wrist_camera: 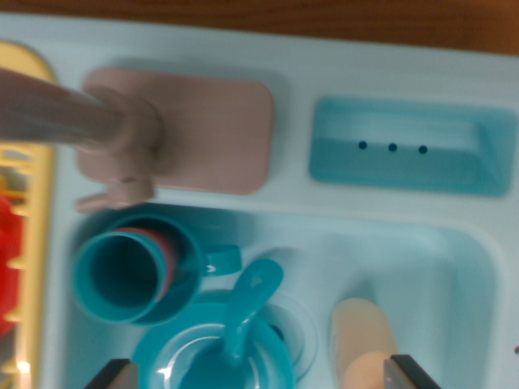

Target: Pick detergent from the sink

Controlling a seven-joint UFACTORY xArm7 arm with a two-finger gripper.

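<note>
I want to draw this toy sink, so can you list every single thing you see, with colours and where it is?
sink: one, pale blue, fills the view
faucet: one, grey-pink, upper left
faucet base plate: one, pink, behind basin
soap tray: one, teal, upper right
cups: stacked, teal over red, basin left
plate: one, teal, basin bottom
spoon: one, teal, on plate
detergent: one, beige, basin right
rack: one, yellow, left edge
claw: fingertips only, dark, bottom edge

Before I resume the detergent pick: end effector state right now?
End effector: open, holding nothing; only its two fingertips show at the bottom edge, wide apart.
</note>
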